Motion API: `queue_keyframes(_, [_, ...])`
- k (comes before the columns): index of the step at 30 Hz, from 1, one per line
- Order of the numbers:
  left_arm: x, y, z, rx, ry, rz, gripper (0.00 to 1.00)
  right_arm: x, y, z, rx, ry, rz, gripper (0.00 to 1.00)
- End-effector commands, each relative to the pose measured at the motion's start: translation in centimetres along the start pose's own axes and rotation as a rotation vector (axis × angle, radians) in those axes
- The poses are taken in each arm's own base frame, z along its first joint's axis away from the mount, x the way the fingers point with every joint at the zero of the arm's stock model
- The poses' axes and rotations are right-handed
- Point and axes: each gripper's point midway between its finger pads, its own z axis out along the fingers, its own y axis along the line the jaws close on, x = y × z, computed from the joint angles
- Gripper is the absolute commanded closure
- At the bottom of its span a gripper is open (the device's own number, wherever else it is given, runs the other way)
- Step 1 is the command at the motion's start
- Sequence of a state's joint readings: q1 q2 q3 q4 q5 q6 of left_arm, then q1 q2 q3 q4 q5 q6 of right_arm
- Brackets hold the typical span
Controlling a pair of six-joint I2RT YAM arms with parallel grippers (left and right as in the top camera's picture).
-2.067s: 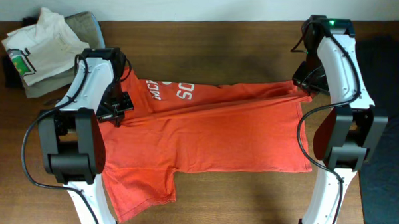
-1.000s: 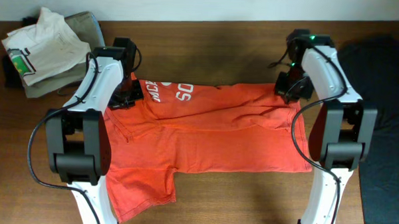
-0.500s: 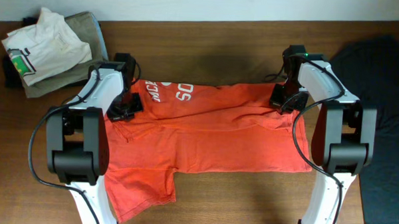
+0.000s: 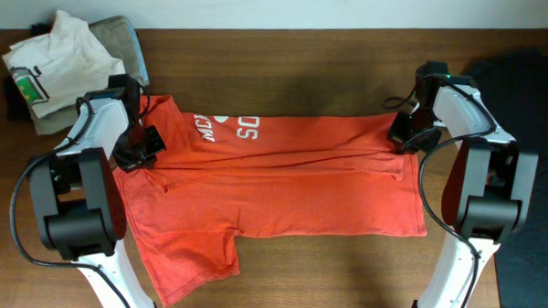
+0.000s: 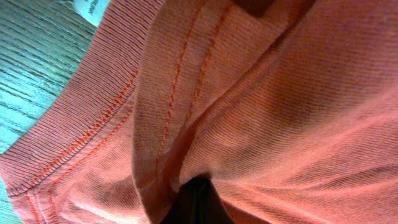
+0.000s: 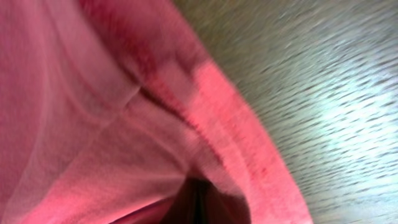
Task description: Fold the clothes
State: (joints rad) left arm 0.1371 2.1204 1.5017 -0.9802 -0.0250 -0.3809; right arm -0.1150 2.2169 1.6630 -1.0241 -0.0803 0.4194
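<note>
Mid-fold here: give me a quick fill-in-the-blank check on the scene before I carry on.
1. The left claw and the right claw are both ___ on the T-shirt.
2. The lettering on the T-shirt is ___.
3. The white shirt lies nearest the ___ claw.

Missing words: shut; white; left.
</note>
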Motion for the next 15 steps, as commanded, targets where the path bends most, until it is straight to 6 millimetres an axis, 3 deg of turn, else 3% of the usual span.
queue_keyframes(1, [-2.0,1.9,0.1,-0.069,-0.053,-0.012,0.99,-2.7,-2.6,-0.4,0.082,-0.066,0.052,0.96])
queue_keyframes(5, [-3.7,1.3,-1.7,-0.056,-0.099,-0.015,0.99,-4.9,-2.9,-3.8,0.086,-0.123,0.071,0.96])
queue_keyframes(7, [-4.6,1.0,-3.4,-0.047,-0.123,-0.016,0.99,-5.1,-3.0,-6.9,0.084,-0.121,0.08,0.96])
queue_keyframes(11, [-5.1,0.7,-4.7,-0.04,-0.137,-0.015,0.99,-2.6,-0.2,-9.5,-0.023,-0.019,-0.04,0.96])
queue_keyframes(15, [-4.7,0.7,-4.6,-0.041,-0.119,-0.011,0.99,1.3,1.8,-8.3,-0.026,0.105,-0.196,0.96])
